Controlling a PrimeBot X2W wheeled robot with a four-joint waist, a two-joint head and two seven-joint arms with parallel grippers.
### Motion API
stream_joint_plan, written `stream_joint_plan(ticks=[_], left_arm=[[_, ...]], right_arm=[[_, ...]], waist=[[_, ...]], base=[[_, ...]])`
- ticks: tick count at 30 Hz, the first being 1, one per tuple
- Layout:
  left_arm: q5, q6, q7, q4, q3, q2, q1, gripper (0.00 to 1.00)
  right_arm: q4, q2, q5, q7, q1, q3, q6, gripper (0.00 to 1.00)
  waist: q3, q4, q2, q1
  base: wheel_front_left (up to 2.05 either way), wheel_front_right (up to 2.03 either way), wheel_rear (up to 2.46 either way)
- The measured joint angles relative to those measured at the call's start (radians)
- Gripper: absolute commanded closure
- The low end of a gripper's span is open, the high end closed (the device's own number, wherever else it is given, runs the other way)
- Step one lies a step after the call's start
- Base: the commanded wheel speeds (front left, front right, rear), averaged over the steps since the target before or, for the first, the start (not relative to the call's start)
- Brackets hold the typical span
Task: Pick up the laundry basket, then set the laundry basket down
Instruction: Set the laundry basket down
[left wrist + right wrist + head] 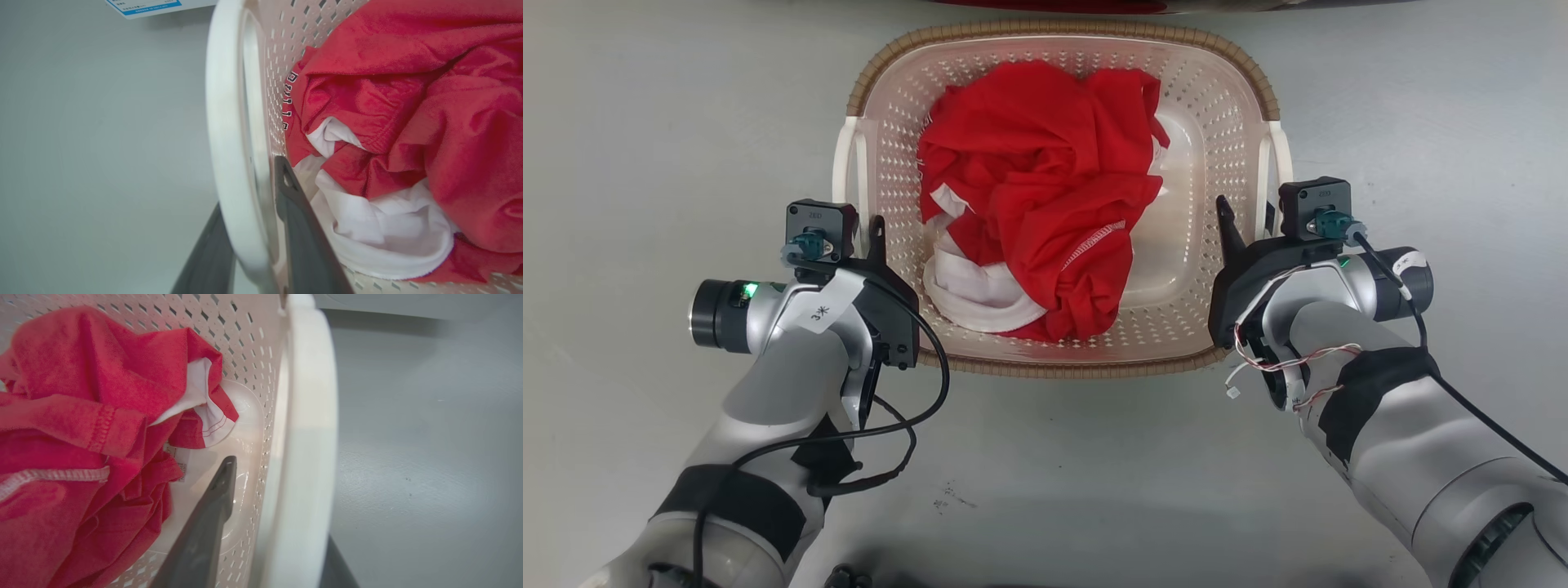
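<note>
- One laundry basket (1062, 31) sits on the grey floor (645, 163), centred between two arms; two white handles, one per side; one crumpled red-and-white garment (1045, 196) inside.
- Bare floor lies all round the basket's rim.
- Both forearms rise from the lower corners, fingers pointing away from the robot along the basket's sides.
- Left gripper (251, 188): jaws astride the left handle (844, 167), inner finger against the perforated wall, opening around it.
- Right gripper (282, 498): jaws spread wider astride the right handle (1281, 159), inner finger just off the wall.
</note>
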Motion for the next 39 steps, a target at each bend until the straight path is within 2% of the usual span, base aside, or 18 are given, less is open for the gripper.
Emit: stream_joint_plan(ticks=[1, 2, 3, 4, 5, 23, 39], left_arm=[[0.0, 0.0, 0.0, 0.001, 0.001, -0.001, 0.0, 0.62], [0.0, 0.0, 0.0, 0.001, 0.002, -0.002, 0.0, 0.58], [-0.002, 0.001, 0.001, 0.002, 0.003, -0.003, 0.0, 0.43], [-0.002, 0.003, 0.001, 0.003, 0.003, -0.004, 0.0, 0.15], [-0.002, 0.004, 0.001, 0.003, 0.004, -0.005, 0.0, 0.01], [-0.012, 0.006, -0.004, 0.007, 0.017, -0.009, 0.002, 0.0], [-0.021, -0.006, -0.031, -0.001, 0.05, 0.007, 0.036, 0.0]], right_arm=[[0.0, 0.001, 0.0, 0.0, 0.0, 0.001, 0.001, 0.0], [0.0, 0.002, 0.0, -0.001, 0.0, 0.003, 0.005, 0.0], [0.001, 0.004, -0.003, -0.001, 0.0, 0.004, 0.005, 0.0], [0.003, 0.005, -0.004, -0.001, 0.0, 0.005, 0.005, 0.0], [0.006, 0.005, -0.004, -0.001, 0.0, 0.005, 0.005, 0.0], [0.031, 0.008, -0.006, -0.009, -0.001, 0.011, 0.006, 0.0], [0.024, 0.012, -0.027, -0.019, 0.003, 0.015, 0.006, 0.0]], waist=[[0.0, 0.0, 0.0, 0.0], [0.0, 0.001, 0.0, 0.0], [-0.001, 0.001, 0.0, 0.0], [-0.001, 0.002, 0.0, 0.0], [-0.001, 0.003, 0.0, 0.0], [-0.035, 0.007, 0.0, 0.0], [-0.158, -0.015, 0.0, 0.0]], base=[[0.0, 0.0, 0.0], [0.0, 0.0, 0.0], [0.0, 0.0, 0.0], [0.0, 0.0, 0.0], [0.0, 0.0, 0.0], [0.0, 0.0, 0.0], [0.0, 0.0, 0.0]])
